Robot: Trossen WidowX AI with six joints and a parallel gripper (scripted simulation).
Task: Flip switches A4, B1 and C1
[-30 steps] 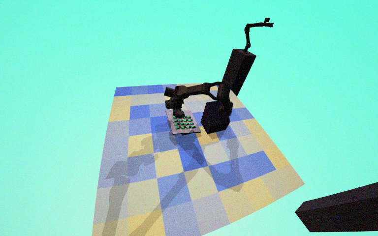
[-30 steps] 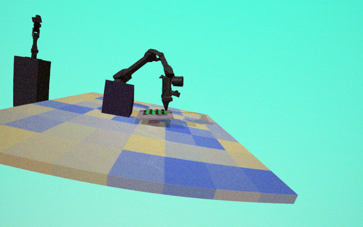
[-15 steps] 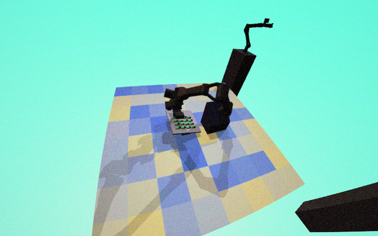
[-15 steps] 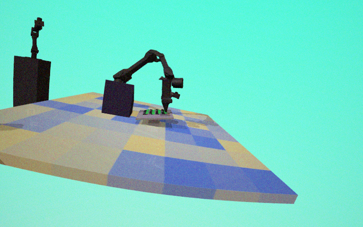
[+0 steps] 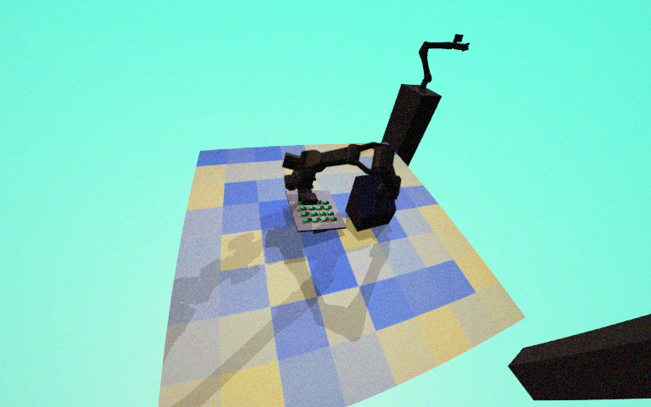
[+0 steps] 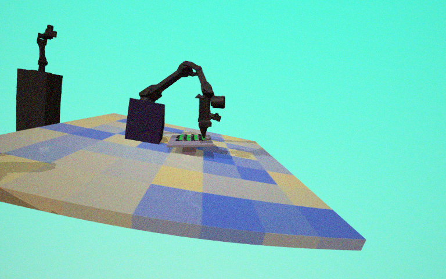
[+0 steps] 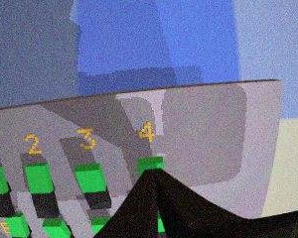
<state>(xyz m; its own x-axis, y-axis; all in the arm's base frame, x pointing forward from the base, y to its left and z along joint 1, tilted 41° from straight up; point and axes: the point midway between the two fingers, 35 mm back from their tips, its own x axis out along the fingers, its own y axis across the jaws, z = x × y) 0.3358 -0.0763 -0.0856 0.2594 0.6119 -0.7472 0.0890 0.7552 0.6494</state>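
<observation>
The grey panel (image 5: 325, 194) (image 6: 184, 145) (image 7: 204, 139) carries rows of green-and-black switches. My gripper (image 5: 307, 201) (image 6: 203, 137) (image 7: 153, 176) is shut and empty, pointing down with its tips at switch A4 (image 7: 150, 163). Only A4's green far end shows in the wrist view; the fingers hide the rest, and contact is hard to tell. Switch B1 (image 5: 314, 220) (image 7: 18, 225) is partly in the wrist view, its green end showing. Switch C1 (image 5: 323, 219) is outside the wrist view, and its tilt is too small to read in the top and exterior views.
Switch A3 (image 7: 90, 176) stands left of the fingers, with A2 (image 7: 39, 175) beyond it. Switches of row B lie under and beside the fingers. The dark base block (image 5: 370, 201) (image 6: 144, 120) stands beside the panel. Another arm stands on a tall pillar (image 5: 409, 120) (image 6: 39, 100) in the background.
</observation>
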